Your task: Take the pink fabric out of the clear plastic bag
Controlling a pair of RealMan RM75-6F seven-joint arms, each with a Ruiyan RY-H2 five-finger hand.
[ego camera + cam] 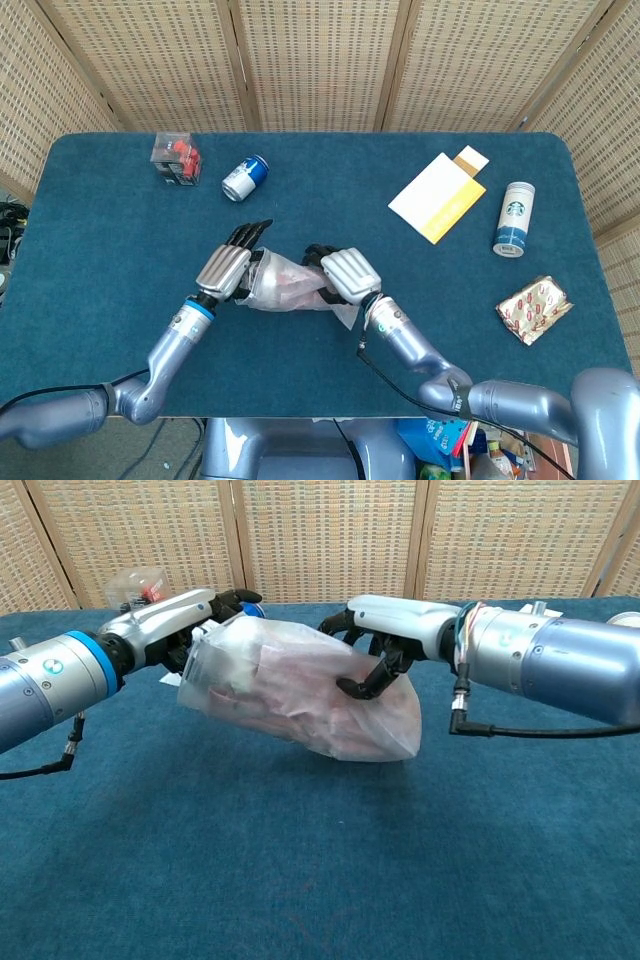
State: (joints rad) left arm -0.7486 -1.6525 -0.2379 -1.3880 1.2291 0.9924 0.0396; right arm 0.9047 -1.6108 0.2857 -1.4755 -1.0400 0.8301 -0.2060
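A clear plastic bag [330,715] with pink fabric [285,685] inside hangs above the blue table between my two hands. My left hand [185,620] holds the bag's left end, its dark fingertips reaching past it. My right hand [385,640] lies over the bag's upper right, with fingers [365,680] opened wide. In the head view the bag [285,285] sits between the left hand [232,265] and the right hand [345,275]. The fabric stays fully inside the bag. The bag's right end droops lower than its left.
At the back left stand a small clear box with a red item [175,158] and a blue can [245,178]. A white and yellow envelope [437,197], a Starbucks can [513,218] and a gold patterned packet [534,309] lie to the right.
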